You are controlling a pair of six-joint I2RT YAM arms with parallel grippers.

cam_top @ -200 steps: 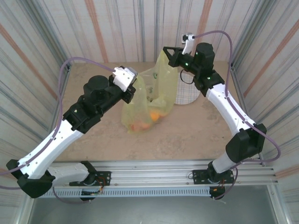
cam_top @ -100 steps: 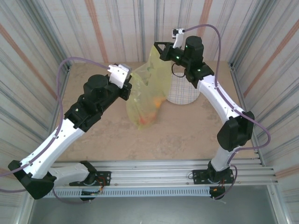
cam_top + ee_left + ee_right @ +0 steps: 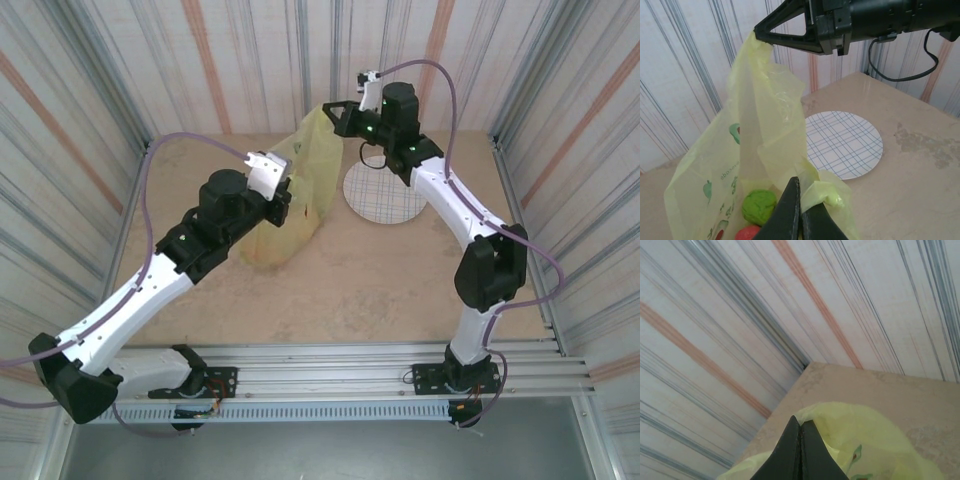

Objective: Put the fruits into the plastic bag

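Right gripper [image 3: 326, 108] has its fingers pressed together on the top edge of the plastic bag [image 3: 296, 188], holding that corner high toward 12 o'clock over the table [image 3: 350, 290]. Left gripper [image 3: 797, 186] is likewise clamped, pinching a bunched fold of the bag's rim at about 7 o'clock from the other grip. The bag hangs between them, sagging toward the table. Low inside it lie a green apple [image 3: 759, 206] and a red fruit [image 3: 747, 233]. A white checked plate [image 3: 385, 190] sits at 3 o'clock of the bag.
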